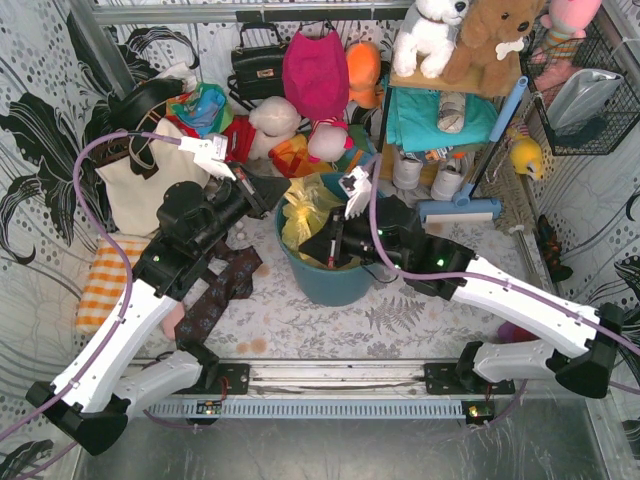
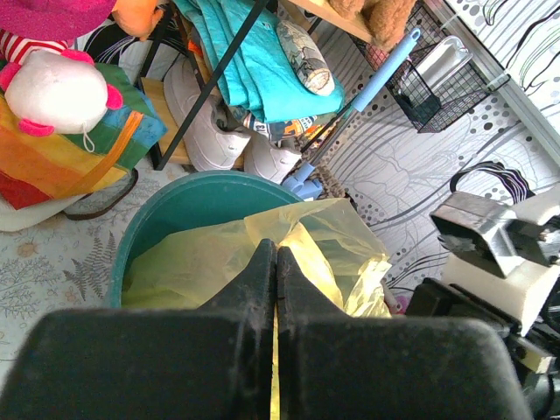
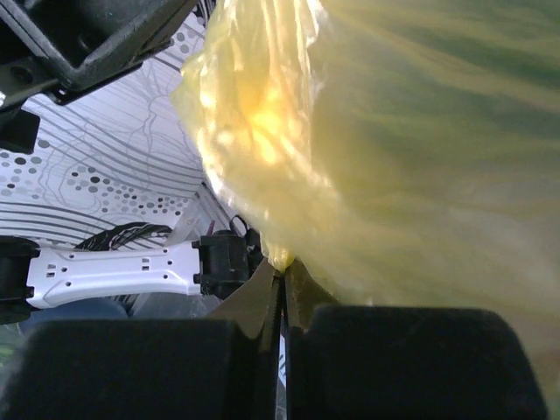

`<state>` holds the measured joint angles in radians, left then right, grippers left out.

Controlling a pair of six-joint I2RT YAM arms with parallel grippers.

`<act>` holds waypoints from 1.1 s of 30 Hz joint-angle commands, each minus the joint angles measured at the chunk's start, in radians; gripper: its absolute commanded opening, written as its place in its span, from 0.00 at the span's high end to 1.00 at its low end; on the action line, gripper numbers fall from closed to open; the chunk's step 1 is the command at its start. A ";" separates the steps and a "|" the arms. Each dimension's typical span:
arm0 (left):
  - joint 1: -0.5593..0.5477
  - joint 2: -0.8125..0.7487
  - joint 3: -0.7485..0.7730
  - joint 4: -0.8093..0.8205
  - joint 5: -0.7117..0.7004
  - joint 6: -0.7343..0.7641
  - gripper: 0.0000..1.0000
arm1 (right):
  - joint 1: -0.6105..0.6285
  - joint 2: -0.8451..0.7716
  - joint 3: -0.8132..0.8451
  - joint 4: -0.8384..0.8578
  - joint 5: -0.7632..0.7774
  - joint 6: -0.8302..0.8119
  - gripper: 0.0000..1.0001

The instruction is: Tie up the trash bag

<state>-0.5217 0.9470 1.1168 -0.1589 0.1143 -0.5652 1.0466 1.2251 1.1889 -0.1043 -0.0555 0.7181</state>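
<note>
Yellow-green trash bag [image 1: 303, 215] in teal bin [image 1: 320, 285], mid table [image 1: 330, 325], L gripper [image 2: 276, 262] pinched shut on bag's top film, R gripper [image 3: 282, 278] closed tight, prob. nipping a bag fold at its tips

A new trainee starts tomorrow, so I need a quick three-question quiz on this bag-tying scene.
1. True or false: the bag sits inside the bin.
2. The right end effector pinches: A bag, B tote, C shoe?
3. Fill in: the left end effector has its jaws ____.
Key: 1 true; 2 A; 3 shut.
</note>
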 commanded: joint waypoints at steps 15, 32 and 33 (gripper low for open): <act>0.003 -0.014 0.011 0.013 -0.046 0.022 1.00 | -0.003 -0.118 0.226 -0.624 0.445 -0.170 1.00; 0.004 -0.084 -0.049 -0.072 -0.104 0.019 1.00 | -0.003 -0.089 0.298 -0.813 0.872 -0.250 1.00; 0.003 -0.088 -0.057 -0.074 -0.104 0.016 1.00 | -0.003 -0.086 0.293 -0.820 0.886 -0.250 1.00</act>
<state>-0.5297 0.8917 1.0904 -0.2413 0.0963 -0.5644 1.0508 1.1389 1.4979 -0.8066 0.6529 0.5072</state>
